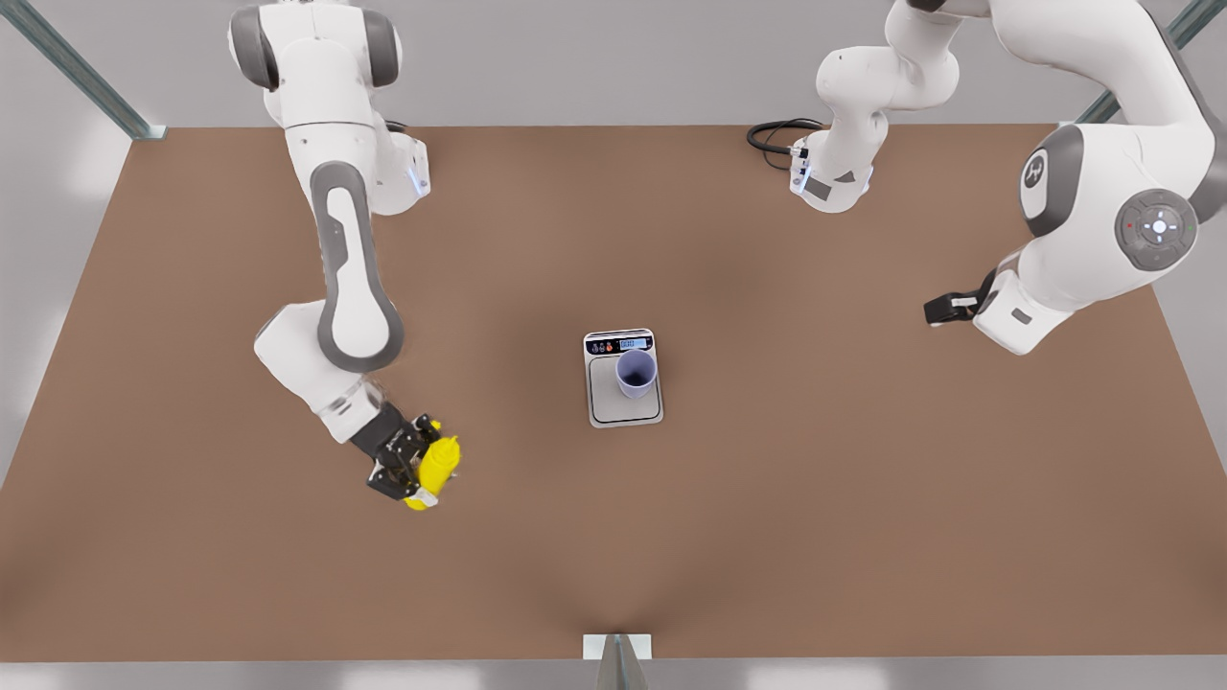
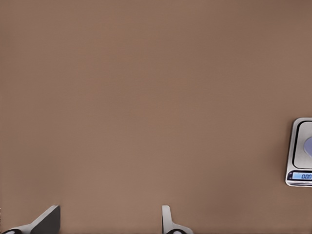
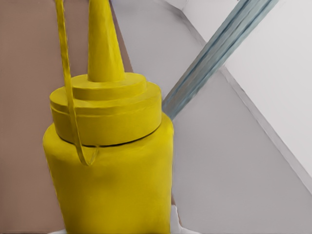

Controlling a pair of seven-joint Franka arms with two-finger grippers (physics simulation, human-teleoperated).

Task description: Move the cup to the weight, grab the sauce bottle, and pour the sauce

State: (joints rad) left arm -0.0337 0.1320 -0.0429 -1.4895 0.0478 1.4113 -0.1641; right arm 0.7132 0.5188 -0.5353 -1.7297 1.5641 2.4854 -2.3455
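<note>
The lavender-blue cup (image 1: 636, 372) stands upright on the weight (image 1: 621, 408), a steel scale at the table's middle, close to its display end. The yellow sauce bottle (image 1: 439, 465) is off the table at the front view's left, with my right gripper (image 1: 414, 467) shut on its body. In the right wrist view the sauce bottle (image 3: 112, 161) is close up, its nozzle pointing to the top of the picture. My left gripper (image 1: 944, 309) waits open at the front view's right, well away from the scale. In the left wrist view its fingers (image 2: 46, 222) are spread over bare table, with the weight (image 2: 298, 156) and a sliver of the cup (image 2: 308, 146) at the edge.
A black cable (image 1: 776, 134) loops at the table's back edge. Metal struts (image 1: 81, 72) rise at the back corners, and a small bracket (image 1: 616, 648) sits at the middle of the front edge. Brown tabletop (image 1: 815, 498) lies open around the scale.
</note>
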